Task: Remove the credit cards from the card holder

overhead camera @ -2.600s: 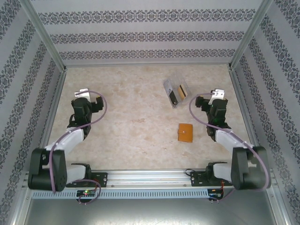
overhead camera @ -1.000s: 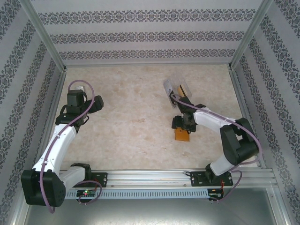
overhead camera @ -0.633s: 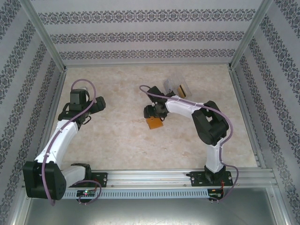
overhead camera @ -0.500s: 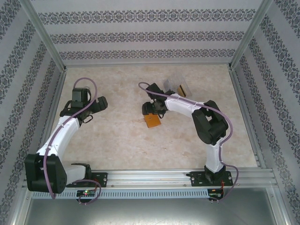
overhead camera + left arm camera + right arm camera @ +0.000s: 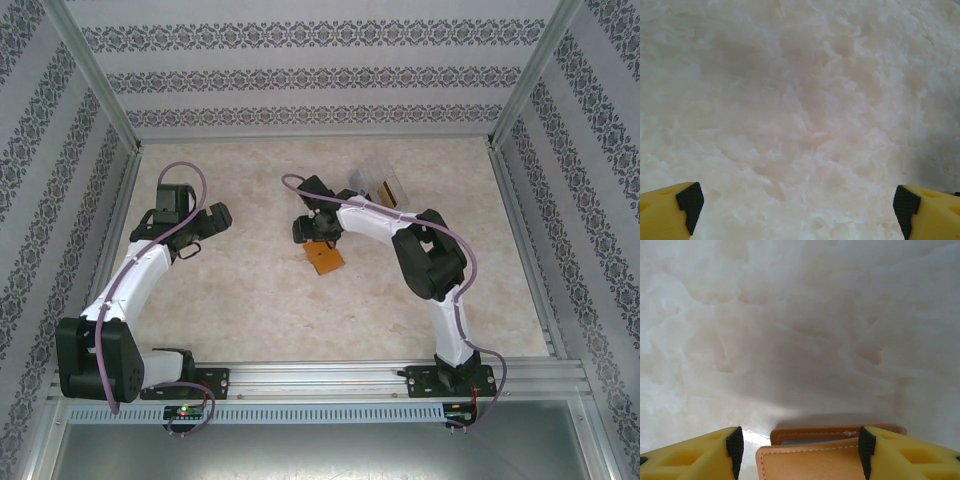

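The card holder [image 5: 326,260], an orange-tan folded wallet, lies near the middle of the table. In the right wrist view the card holder [image 5: 815,460] sits between my yellow fingers, its two flaps slightly parted with grey-blue lining between them. My right gripper [image 5: 315,240] [image 5: 797,442] straddles it: the right pad [image 5: 866,450] meets its edge, while a gap of bare table separates the left pad [image 5: 735,450] from it. The credit cards are hidden inside the holder. My left gripper [image 5: 212,217] [image 5: 797,200] stands wide open over bare table at the left.
A clear plastic box [image 5: 372,188] with a yellow-gold card [image 5: 389,190] in it lies just behind the right arm. Patterned walls and metal posts enclose the table [image 5: 250,300] on three sides. The arm bases sit on the rail at the near edge.
My right arm swung from the right side to the middle, and the card holder travelled left with it. Its jaws have narrowed around the holder. The left arm stretched slightly toward the centre.
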Motion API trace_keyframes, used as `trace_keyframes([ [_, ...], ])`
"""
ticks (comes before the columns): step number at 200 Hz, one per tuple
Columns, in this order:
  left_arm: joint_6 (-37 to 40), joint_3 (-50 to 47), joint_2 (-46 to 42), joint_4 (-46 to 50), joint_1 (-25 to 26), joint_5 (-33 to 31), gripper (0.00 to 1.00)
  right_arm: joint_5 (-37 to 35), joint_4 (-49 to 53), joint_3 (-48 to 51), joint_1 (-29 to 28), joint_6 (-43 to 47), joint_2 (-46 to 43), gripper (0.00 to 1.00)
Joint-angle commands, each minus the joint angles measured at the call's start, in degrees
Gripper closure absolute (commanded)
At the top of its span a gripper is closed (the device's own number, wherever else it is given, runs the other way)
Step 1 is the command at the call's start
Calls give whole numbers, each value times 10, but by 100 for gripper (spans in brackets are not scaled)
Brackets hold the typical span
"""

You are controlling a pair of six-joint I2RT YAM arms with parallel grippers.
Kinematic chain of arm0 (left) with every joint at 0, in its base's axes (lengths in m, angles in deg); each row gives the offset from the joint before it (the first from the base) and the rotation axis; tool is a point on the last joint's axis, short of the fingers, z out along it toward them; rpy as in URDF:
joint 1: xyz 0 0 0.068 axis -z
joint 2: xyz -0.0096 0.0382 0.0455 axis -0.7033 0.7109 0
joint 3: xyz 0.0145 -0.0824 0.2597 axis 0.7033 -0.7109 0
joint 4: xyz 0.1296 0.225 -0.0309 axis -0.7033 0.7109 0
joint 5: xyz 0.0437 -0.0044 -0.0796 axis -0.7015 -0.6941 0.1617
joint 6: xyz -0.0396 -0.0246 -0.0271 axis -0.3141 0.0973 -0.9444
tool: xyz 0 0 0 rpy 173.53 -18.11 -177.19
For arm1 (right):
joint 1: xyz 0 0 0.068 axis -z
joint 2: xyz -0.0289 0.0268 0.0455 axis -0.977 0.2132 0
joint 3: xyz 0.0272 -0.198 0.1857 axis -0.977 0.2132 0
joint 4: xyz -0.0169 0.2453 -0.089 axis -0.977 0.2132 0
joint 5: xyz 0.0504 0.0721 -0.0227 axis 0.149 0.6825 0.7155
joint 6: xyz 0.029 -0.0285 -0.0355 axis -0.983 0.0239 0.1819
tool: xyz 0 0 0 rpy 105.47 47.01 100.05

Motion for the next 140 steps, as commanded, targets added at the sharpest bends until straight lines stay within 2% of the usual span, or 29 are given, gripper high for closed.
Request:
trace_keyframes([
  [1,-12,15,-2,27,1,-9,1,10,31,-5,-21,7,12,36],
  [30,-17,19,3,27,2,-2,1,33,37,29,-42,45,-15,38],
  [62,-23,25,24,14,2,31,1,38,23,86,-43,43,-104,38],
  [94,-24,35,59,6,5,76,0,-9,-2,183,-19,-29,-206,38],
  [140,-16,49,117,-24,37,156,0,-23,-44,346,27,-145,-305,49],
])
